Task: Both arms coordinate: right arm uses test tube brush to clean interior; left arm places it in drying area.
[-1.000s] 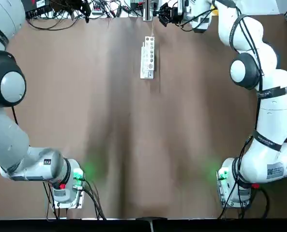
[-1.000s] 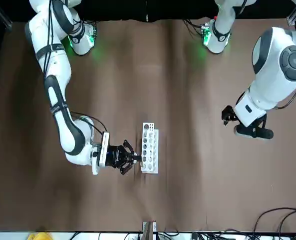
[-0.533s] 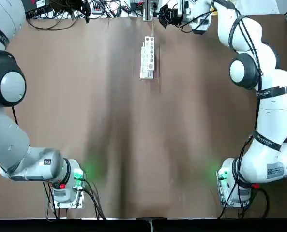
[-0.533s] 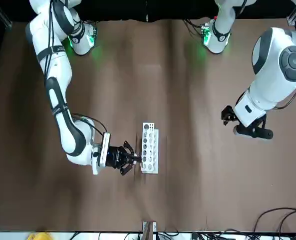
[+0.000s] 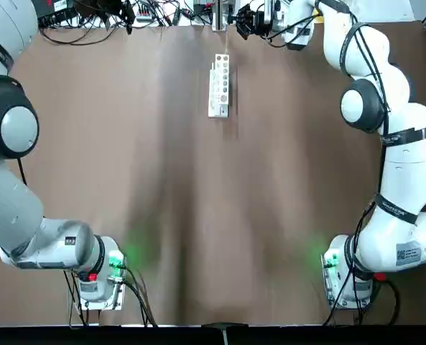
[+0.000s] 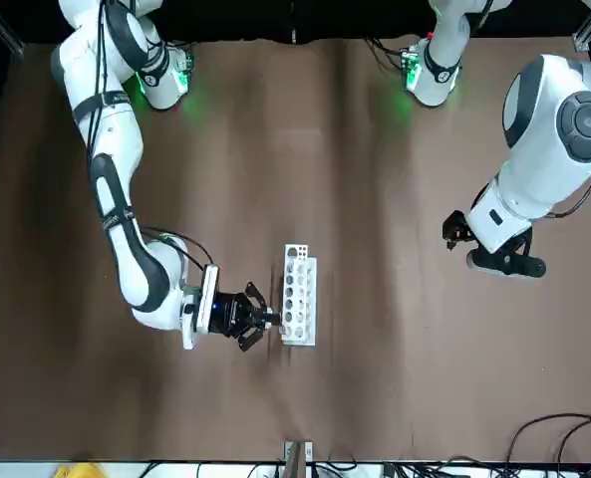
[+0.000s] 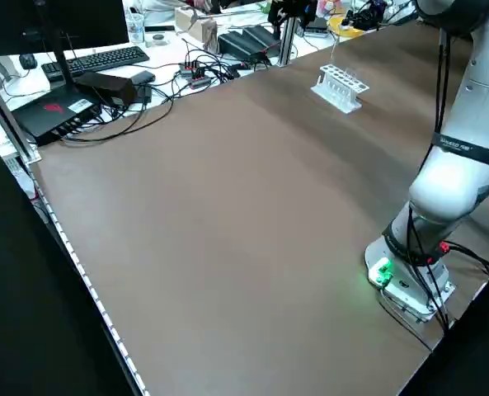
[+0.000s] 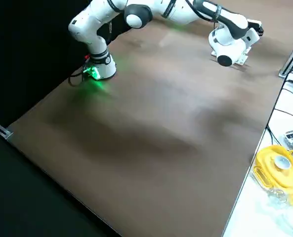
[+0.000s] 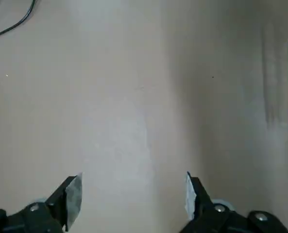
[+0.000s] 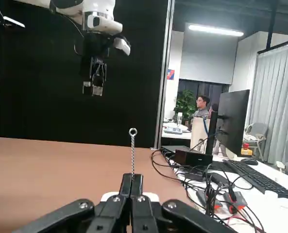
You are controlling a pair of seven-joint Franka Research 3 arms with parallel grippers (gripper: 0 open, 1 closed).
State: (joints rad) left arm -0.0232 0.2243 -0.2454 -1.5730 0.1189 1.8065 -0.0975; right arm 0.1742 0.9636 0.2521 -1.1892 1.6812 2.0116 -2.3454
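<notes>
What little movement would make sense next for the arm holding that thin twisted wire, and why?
Probably a small lift away from the table: the right gripper is shut on the wire brush, no test tube is in sight, and the white rack stands close by, so a sideways move might knock it.

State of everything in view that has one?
Left end effector: open, empty, above table
Right end effector: shut on wire, by rack
Test tube brush: held, ring end showing past fingertips
Rack: standing on table, no tubes visible
Ceiling light: on
</notes>
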